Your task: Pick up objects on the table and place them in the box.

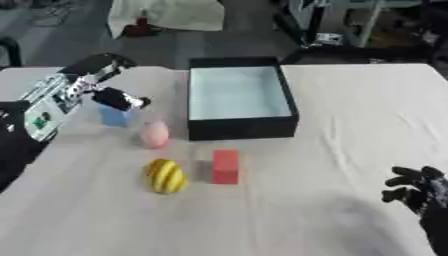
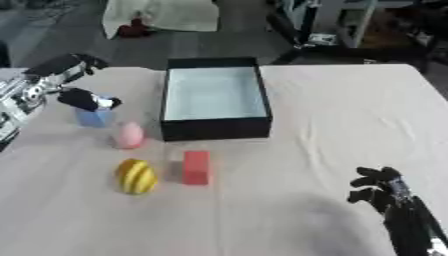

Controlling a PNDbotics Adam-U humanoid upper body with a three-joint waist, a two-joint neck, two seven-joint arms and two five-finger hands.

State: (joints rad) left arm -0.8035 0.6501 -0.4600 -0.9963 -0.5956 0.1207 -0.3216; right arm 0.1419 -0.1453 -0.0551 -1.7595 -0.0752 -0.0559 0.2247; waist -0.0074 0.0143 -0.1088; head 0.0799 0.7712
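Left hand [image 1: 103, 82] is over the blue block [image 1: 115, 115], thumb and fingers apart, hovering above it without touching it; the left eye view shows more of that forearm. Right hand [image 2: 382, 189] idles at lower right, fingers loosely curled, holding nothing. Pink egg-shaped object [image 1: 155, 133], yellow striped object [image 1: 165, 176] and red block [image 1: 225, 166] lie on the table [image 1: 350, 125] just in front of the empty black box [image 1: 239, 96].

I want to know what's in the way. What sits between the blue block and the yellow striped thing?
The pink egg-shaped object lies between the blue block and the yellow striped oval object, apart from both, as the left eye view shows.
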